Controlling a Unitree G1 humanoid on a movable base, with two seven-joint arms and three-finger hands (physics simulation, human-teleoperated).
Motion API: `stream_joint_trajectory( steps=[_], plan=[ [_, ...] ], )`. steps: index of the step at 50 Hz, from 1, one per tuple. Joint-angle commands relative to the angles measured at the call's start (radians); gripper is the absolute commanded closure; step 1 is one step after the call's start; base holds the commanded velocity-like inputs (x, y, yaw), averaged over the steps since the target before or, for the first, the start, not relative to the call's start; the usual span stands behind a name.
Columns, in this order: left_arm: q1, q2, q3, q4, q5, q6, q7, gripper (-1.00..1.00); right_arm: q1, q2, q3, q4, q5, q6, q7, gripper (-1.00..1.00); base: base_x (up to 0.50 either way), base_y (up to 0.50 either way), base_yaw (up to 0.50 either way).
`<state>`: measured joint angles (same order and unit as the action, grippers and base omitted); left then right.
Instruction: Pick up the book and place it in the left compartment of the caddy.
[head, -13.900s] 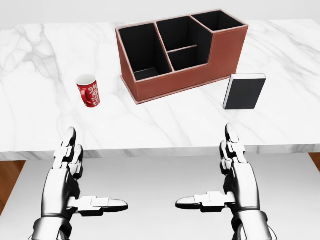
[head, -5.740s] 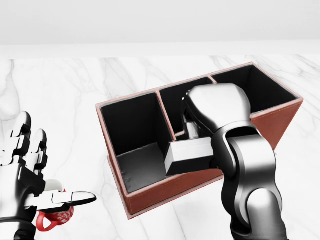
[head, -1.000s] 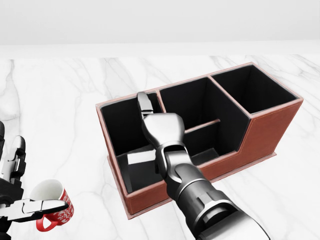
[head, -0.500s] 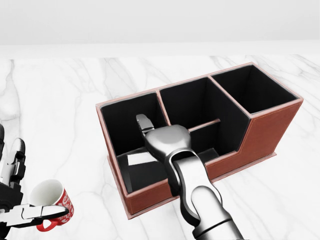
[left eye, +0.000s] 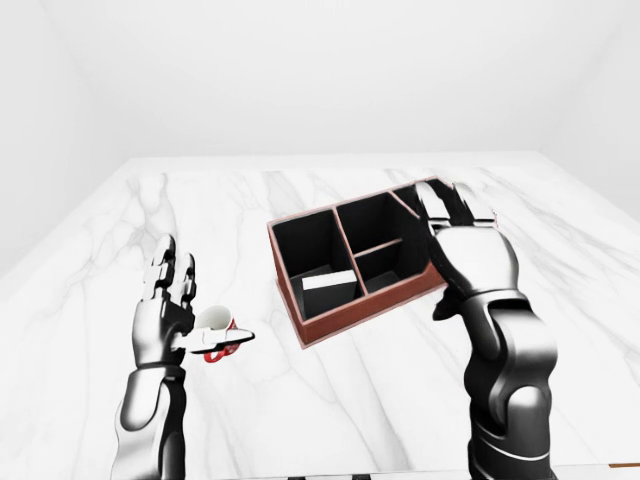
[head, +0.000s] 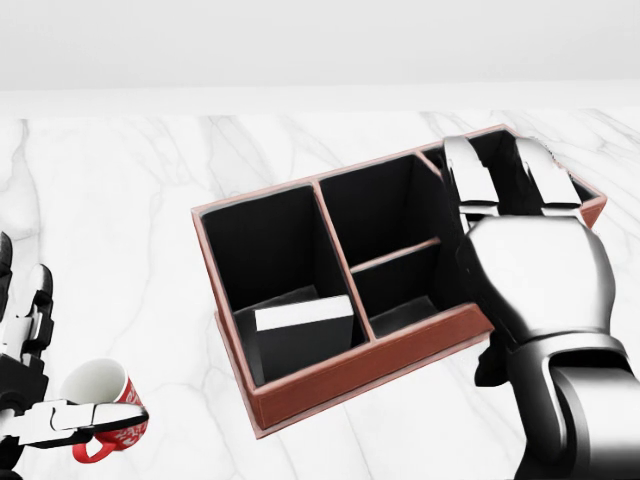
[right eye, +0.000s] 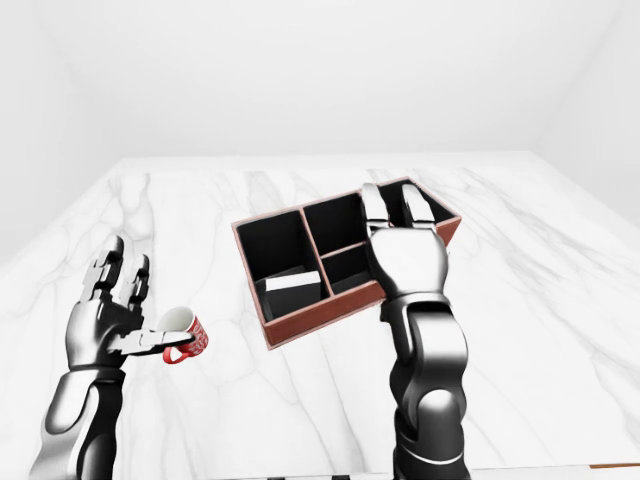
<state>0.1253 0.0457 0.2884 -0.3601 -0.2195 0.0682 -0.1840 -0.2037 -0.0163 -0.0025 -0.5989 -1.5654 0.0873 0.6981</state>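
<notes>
The brown caddy (head: 345, 385) stands on the white marble table (head: 150, 200). The book (head: 302, 318) lies tilted in the caddy's left compartment, its white page edge up, and no hand touches it. My right hand (head: 500, 175) is open and empty. It hangs above the caddy's right end with fingers spread and hides part of the right compartment. My left hand (left eye: 190, 305) is open at the lower left of the head view. Its fingers are upright and its thumb reaches across a red cup.
The red cup (head: 105, 405) with a white inside stands on the table to the left of the caddy, beside my left thumb. The table's near edge (left eye: 330, 470) runs along the bottom of the left-eye view. A white wall lies beyond the table.
</notes>
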Motion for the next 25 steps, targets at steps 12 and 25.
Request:
stream_joint_trajectory(
  steps=[12,25],
  plan=[
    [-0.006,-0.014,-0.035,-0.117,0.062,0.019,0.068,-1.0,0.105,-0.108,-0.286,-0.327,0.42,0.0,0.0,-1.0,0.0,0.0,0.0],
    [-0.002,-0.02,-0.044,-0.206,0.086,0.019,0.076,-1.0,0.226,-0.089,-0.496,-0.374,1.128,0.0,0.0,-1.0,0.0,0.0,0.0]
  ],
)
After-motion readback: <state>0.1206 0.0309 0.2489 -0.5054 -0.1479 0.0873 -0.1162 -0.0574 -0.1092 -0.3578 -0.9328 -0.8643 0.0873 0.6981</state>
